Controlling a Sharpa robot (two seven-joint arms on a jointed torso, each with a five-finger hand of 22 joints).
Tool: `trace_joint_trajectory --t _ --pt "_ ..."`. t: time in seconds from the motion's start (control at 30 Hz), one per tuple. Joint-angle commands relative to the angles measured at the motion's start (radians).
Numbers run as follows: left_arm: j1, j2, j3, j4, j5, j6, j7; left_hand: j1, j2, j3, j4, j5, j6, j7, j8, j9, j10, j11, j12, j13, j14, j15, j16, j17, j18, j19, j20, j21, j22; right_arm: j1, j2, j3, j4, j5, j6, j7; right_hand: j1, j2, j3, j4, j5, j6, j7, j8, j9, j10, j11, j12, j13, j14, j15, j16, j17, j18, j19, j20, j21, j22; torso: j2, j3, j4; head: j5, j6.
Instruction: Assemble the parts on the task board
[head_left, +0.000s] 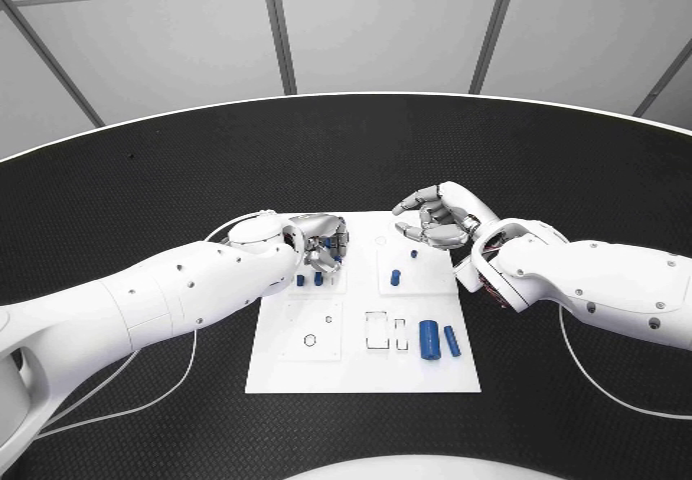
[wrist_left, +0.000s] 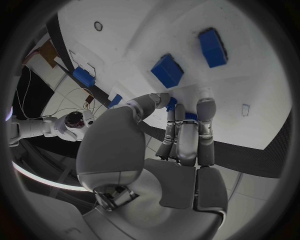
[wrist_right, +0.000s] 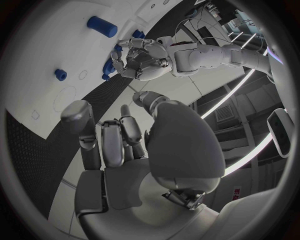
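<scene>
1. I see the white task board (head_left: 361, 375) lying flat in the middle of the black table (head_left: 144, 190), with both hands over its far end.
2. My left hand (head_left: 320, 245) sits over the board's far left corner. Its fingers are curled together around a small blue part (head_left: 330, 247); in the left wrist view the fingertips (wrist_left: 172, 105) close on a bit of blue, so I read it as pinched there.
3. Just beside that hand, two small blue pegs (head_left: 309, 280) stand in the board's left panel.
4. My right hand (head_left: 437, 218) hovers at the board's far right edge, fingers curled inward. I see nothing between them in the right wrist view (wrist_right: 119, 145).
5. In the upper right panel, a small blue stub (head_left: 394, 276) stands upright, with another small blue piece (head_left: 414, 253) just beyond it.
6. Nearer me, a larger blue cylinder (head_left: 427, 336) and a slimmer blue bar (head_left: 451, 341) lie side by side on the board's right half, close but apart.
7. Beside them are outlined recesses (head_left: 378, 332); I cannot tell their depth.
</scene>
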Motion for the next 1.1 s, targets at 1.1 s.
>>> trace_joint_trajectory --t 1.1 --pt "0.0 -0.004 0.0 0.004 0.006 0.014 -0.001 0.013 0.018 0.016 0.001 0.0 0.019 0.002 -0.014 -0.005 0.002 0.005 -0.004 -0.008 -0.003 0.0 0.002 -0.008 -0.007 0.019 0.002 0.006 0.016 0.0 0.0 0.0 0.002 0.0 0.001 0.0 -0.011 -0.003 0.003 -0.005 0.007 -0.001 0.002 0.005 -0.001 -0.004 0.0 0.001 0.002 0.042 -0.006 -0.003 0.003 0.016 -0.004 0.003 0.004 0.002 0.0 0.0011 -0.0001 0.001 -0.002"
